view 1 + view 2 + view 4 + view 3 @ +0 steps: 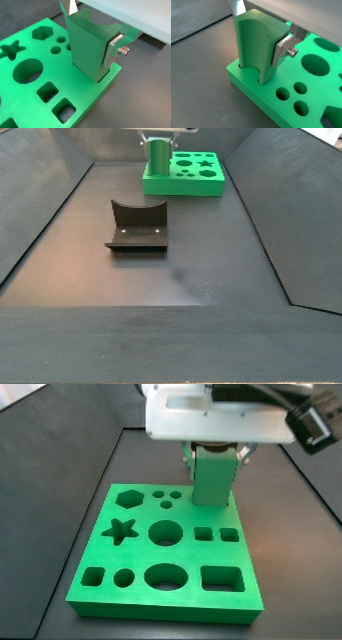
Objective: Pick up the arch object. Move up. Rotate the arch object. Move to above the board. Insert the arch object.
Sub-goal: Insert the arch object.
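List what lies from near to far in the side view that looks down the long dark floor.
Fixture → board, with the gripper holding the arch object upright at its corner.

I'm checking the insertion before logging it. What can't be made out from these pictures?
- How deep the arch sits in the board: its foot is hidden inside the cut-out in both wrist views.
- The gripper: only one finger shows clearly in the wrist views; the arch covers most of the other.
- In a side view, the board is too small for detail.
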